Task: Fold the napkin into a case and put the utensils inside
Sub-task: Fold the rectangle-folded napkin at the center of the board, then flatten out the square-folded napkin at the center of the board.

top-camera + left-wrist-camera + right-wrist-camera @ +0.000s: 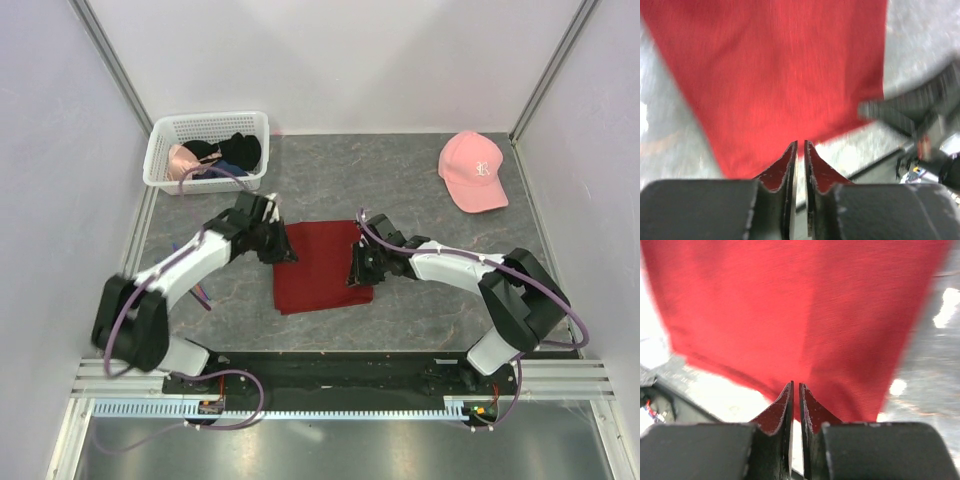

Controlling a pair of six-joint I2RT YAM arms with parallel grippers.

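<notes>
Left gripper, right gripper on near-square, tilted napkin

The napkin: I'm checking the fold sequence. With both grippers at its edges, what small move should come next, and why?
Probably open both grippers slightly, together. The left gripper and right gripper each look closed but empty near an opposite side edge of the napkin, which lies mostly flat on the table; opening should ready them to grasp those edges for folding.
</notes>
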